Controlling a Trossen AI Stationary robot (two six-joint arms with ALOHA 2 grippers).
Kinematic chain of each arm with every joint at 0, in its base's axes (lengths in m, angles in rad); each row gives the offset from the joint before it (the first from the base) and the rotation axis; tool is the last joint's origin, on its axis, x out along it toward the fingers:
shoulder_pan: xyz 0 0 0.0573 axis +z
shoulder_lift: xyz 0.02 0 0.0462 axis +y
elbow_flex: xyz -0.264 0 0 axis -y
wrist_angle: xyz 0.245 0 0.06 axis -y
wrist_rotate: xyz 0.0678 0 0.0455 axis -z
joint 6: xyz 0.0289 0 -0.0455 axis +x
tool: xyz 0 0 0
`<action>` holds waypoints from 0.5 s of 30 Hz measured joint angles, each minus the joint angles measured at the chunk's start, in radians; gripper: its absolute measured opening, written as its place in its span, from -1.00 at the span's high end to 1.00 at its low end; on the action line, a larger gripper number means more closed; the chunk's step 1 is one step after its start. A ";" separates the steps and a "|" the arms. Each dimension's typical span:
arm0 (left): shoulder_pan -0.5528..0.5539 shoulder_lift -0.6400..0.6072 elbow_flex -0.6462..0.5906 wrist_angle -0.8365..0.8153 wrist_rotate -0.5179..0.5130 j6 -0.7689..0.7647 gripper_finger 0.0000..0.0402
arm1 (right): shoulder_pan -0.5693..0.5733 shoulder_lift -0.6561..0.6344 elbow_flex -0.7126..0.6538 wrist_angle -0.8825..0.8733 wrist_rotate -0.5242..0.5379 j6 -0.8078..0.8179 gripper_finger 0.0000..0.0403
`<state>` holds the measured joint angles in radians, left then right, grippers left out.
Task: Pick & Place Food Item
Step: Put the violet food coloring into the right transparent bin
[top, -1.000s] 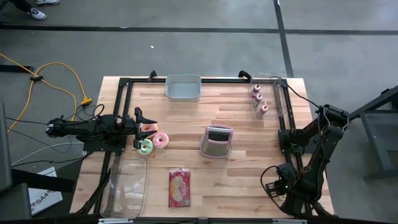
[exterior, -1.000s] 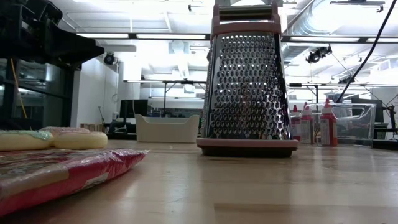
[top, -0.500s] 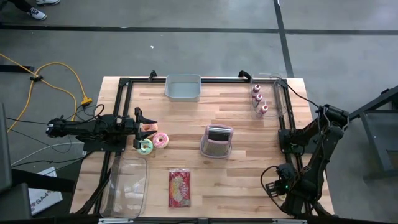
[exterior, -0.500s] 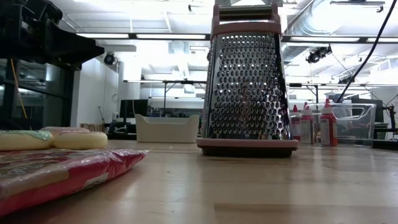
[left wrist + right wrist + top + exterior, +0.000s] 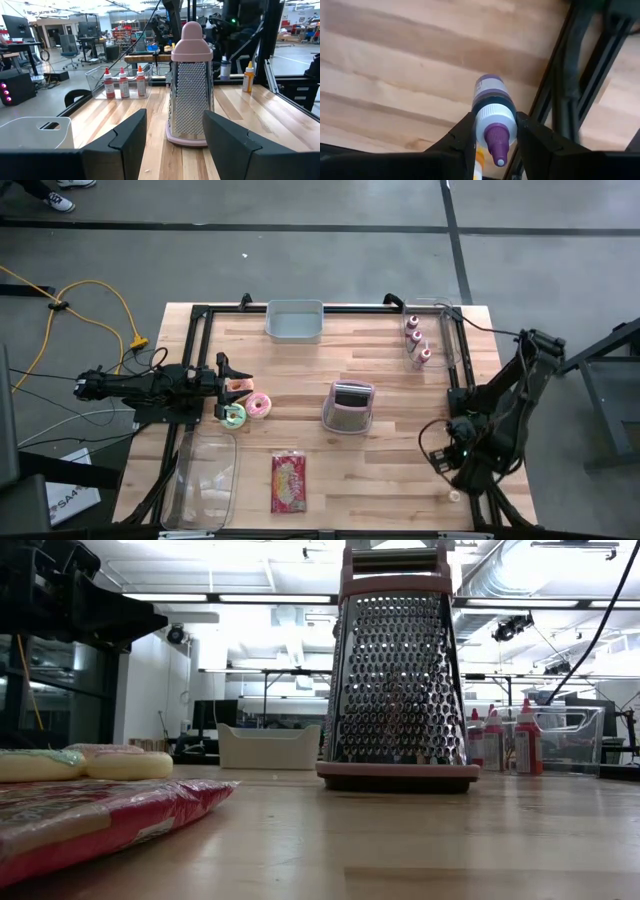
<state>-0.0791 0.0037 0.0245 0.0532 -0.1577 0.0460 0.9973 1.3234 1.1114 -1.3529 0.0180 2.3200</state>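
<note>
My right gripper (image 5: 493, 135) hangs over the table's near right part (image 5: 452, 458), shut on a small squeeze bottle (image 5: 492, 107) with a purple cap; the arm hides this bottle in the high view. Three donuts (image 5: 245, 410) lie at the left, and a red snack packet (image 5: 288, 482) lies near the front edge. My left gripper (image 5: 172, 145) stands open and level at the left edge (image 5: 236, 385), touching nothing and pointing at the pink grater (image 5: 190, 85). My right gripper pinches the bottle's white neck (image 5: 492, 119), just under the purple cap, between its two fingers. The fingers come from above and point down. The bottle hangs upright below them, its labelled body (image 5: 489, 89) toward the wood.
The grater (image 5: 348, 408) stands mid-table. A grey bin (image 5: 295, 320) sits at the far edge, a clear box (image 5: 448, 330) with sauce bottles (image 5: 416, 340) at the far right, and a clear tub (image 5: 205, 480) at the near left. A yellow bottle (image 5: 453, 496) stands near my right gripper.
My right arm has risen and swung toward the table's far edge. This has uncovered the yellow bottle near the front right corner.
</note>
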 joint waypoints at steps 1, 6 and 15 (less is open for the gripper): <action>0.000 0.000 0.000 0.000 0.000 0.000 0.06 | -0.008 -0.019 0.000 -0.018 0.011 -0.010 0.47; 0.000 0.000 0.000 0.000 0.000 0.000 0.06 | -0.054 -0.101 0.000 -0.090 0.036 -0.065 0.47; 0.000 0.000 0.000 0.000 0.000 0.000 0.06 | -0.147 -0.179 0.000 -0.145 0.036 -0.172 0.47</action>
<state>-0.0788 0.0040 0.0246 0.0532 -0.1577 0.0460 0.8502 1.1442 1.1114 -1.4978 0.0539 2.1478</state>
